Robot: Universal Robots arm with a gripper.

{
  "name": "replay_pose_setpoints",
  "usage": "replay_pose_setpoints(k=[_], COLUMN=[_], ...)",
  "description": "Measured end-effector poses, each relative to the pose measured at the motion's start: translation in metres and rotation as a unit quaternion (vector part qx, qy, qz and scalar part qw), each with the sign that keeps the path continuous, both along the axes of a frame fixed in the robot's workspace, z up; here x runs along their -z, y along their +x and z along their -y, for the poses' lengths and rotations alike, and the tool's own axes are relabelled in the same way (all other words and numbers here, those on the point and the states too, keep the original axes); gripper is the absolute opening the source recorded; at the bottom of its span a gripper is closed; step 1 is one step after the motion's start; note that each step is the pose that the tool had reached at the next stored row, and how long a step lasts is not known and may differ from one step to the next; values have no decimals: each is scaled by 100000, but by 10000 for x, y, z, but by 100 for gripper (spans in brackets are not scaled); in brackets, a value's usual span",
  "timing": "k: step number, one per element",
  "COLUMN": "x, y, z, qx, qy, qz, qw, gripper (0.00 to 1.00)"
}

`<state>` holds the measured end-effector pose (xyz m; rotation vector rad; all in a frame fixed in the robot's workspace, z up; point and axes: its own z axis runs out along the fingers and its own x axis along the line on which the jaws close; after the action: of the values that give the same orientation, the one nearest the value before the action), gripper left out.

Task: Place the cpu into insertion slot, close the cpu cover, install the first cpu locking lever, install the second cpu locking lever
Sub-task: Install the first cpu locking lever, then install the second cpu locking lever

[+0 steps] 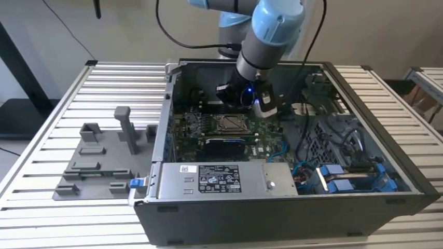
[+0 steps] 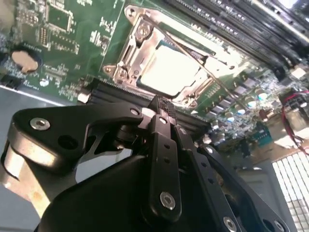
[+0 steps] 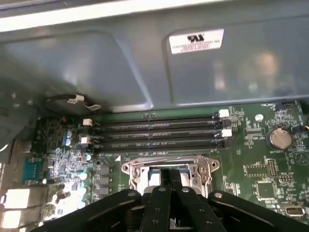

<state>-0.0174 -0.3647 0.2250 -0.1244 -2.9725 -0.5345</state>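
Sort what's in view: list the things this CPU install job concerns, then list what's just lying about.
Job:
- cpu, seated in the socket
- cpu cover, closed down around it
- gripper, fingers together above the socket, holding nothing

Lying about:
- power-supply box at the case front
- grey fixture blocks on the table, the exterior view's left
- memory slots
- coin battery

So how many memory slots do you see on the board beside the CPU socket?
4 memory slots, long dark and parallel, lie between the cpu cover and the case wall in the first wrist view. The gripper may hide others.
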Motion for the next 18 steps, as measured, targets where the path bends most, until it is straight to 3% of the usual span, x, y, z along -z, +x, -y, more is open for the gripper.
replay_pose_setpoints(k=[5,9,11,12,13,16,18], x=[-104,-263,-291,-291,-292,-292,-293], y=[1,0,1,1,1,1,0], z=[0,0,-1,1,4,8,44], qx=[-8,-2,-5,-5,-8,-3,-14], qy=[-359,-481,-538,-779,-1257,-2975,-3587], qz=[-120,-146,-316,-592,-1074,-2375,-3134], qw=[99999,99999,99998,99995,99986,99928,99886], gripper=[11,11,11,11,11,11,11])
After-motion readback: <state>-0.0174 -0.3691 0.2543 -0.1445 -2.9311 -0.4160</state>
